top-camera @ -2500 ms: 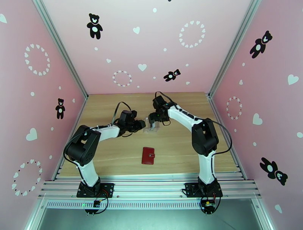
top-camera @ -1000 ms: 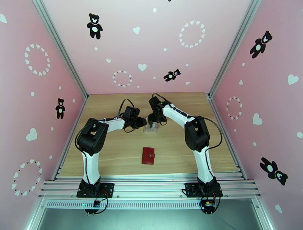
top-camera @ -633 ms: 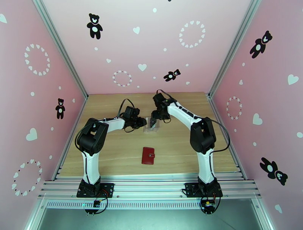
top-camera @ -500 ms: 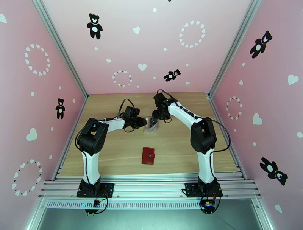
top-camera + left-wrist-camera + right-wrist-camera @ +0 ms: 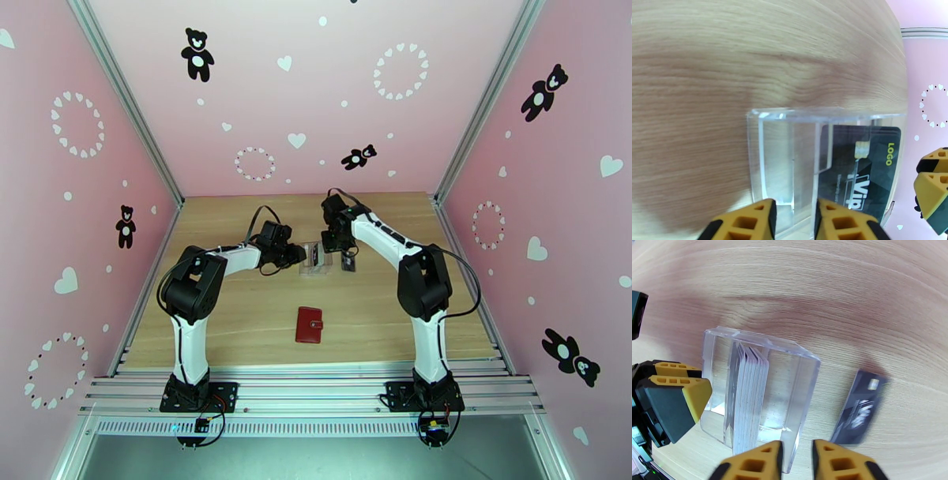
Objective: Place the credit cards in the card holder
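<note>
Pink walls point(image 5: 95, 205) printed with bears and hearts closed in a wooden worktop point(image 5: 237, 316). Seen from above, a clear tray point(image 5: 316, 268) sat mid-worktop between the two arms. The left claw point(image 5: 299, 254) was at its left side and the right claw point(image 5: 338, 246) by its far right corner. A loose dark card point(image 5: 347, 263) lay just right of the tray. The card holder point(image 5: 309, 324), closed with its snap tab to the right, lay well apart from them, nearer the arm bases.

On the left wrist camera, the left claw point(image 5: 794, 205) was slightly open at the tray's near wall. A printed dark card point(image 5: 865, 169) stood inside the tray behind its clear partitions.

On the right wrist camera, the right claw point(image 5: 796, 445) was released, its fingers a narrow gap apart and gripping nothing. A stack of whitish cards point(image 5: 746, 390) stood on edge in the tray. The loose dark card, blurred, showed against the bare wood beside the tray without touching it.
</note>
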Controlling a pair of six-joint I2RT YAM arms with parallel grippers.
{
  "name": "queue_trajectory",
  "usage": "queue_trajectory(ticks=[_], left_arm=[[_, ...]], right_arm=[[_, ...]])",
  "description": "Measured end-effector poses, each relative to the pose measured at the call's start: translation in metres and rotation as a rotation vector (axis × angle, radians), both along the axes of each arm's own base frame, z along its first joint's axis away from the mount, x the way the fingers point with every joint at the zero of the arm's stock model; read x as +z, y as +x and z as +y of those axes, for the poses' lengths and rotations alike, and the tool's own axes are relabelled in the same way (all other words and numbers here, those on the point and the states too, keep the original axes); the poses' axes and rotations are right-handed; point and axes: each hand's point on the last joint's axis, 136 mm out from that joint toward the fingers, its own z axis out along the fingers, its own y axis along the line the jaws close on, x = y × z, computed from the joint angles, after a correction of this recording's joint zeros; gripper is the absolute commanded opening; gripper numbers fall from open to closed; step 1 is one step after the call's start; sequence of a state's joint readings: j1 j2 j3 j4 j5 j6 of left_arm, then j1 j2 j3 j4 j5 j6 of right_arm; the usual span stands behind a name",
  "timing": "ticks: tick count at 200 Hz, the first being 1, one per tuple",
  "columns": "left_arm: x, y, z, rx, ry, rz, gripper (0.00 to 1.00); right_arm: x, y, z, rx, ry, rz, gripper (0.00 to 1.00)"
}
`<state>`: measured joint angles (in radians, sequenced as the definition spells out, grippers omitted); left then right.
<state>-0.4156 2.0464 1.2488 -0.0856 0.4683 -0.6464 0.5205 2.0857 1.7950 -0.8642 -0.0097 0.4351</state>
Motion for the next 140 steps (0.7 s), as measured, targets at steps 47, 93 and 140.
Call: queue_trajectory(ticks=[47,93,140], left_arm=[[0.000,0.000,0.000,-0.003,0.003,-0.004,0.30],[0.000,0.000,0.000,-0.004,0.003,-0.005,0.30],[0.000,0.000,0.000,-0.004,0.003,-0.005,0.31]], right_arm=[[-0.011,-0.005,-0.013,-0.019,0.007,0.018,0.62],[-0.015,-0.001,-0.073,-0.139,0.001,0.029,0.66],[-0.037,-0.003,-0.125,-0.244,-0.009,0.077,0.69]])
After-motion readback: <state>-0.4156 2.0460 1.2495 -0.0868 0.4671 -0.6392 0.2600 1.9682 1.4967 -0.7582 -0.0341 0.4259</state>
